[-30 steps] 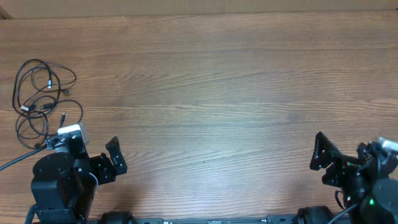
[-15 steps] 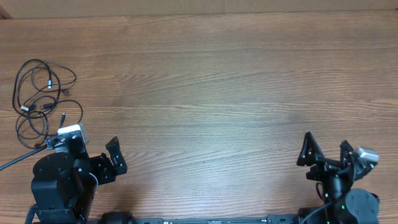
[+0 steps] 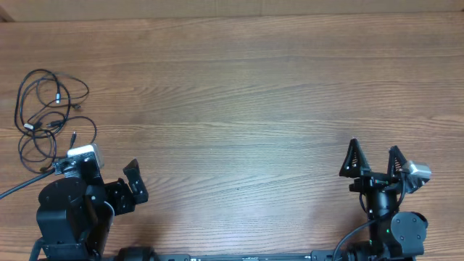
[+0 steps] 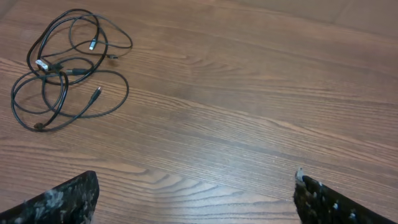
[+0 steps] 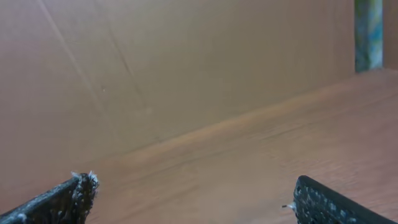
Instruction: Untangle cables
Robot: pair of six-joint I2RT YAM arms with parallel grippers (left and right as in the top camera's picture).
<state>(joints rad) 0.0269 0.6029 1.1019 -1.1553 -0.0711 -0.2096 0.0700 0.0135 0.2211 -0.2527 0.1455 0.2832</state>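
My left claw gapes empty; the tangled black cables lie on the bench beyond it, far left. My right claw, also spread, sits well apart.

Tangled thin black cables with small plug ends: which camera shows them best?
Left wrist view. The tangled thin black cables sit in its upper left, large enough to tell loops, crossings and plug ends apart. Overhead shows them whole but smaller, at the far left. The right wrist view shows none of them.
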